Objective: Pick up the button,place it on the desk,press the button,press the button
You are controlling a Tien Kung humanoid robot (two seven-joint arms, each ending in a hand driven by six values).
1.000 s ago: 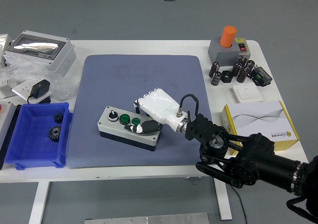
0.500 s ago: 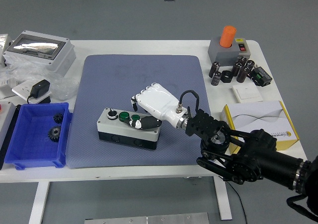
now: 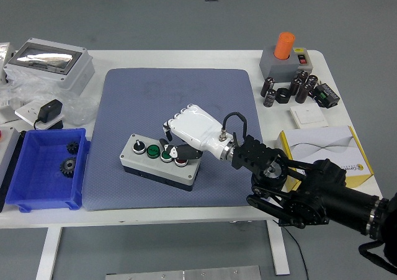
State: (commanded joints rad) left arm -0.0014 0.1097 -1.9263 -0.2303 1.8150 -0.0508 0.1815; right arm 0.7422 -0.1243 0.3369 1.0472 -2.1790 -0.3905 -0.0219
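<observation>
The button box [image 3: 149, 165], grey with a black base, lies on the blue-grey mat [image 3: 180, 87] near its front edge. Its top carries a black knob [image 3: 139, 146], two green buttons [image 3: 152, 150] and a red button [image 3: 180, 161]. My right hand [image 3: 170, 140], white with black finger pads, reaches in from the lower right and hangs over the box's far right side. Its fingers are curled down behind the box. The thumb [image 3: 177, 149] rests on the top by the second green button. The box stays flat on the mat.
A blue bin [image 3: 37, 202] with black gears stands at the left front. Behind it are a black adapter [image 3: 48, 111] and a grey enclosure [image 3: 49, 63]. At the right are an orange-topped grey box [image 3: 285, 56], several dark cylinders [image 3: 291, 87] and a white-and-yellow carton [image 3: 325, 153].
My right hand is still in about the same place over the box. The thumb has left the red button, which now shows. The box has turned slightly.
</observation>
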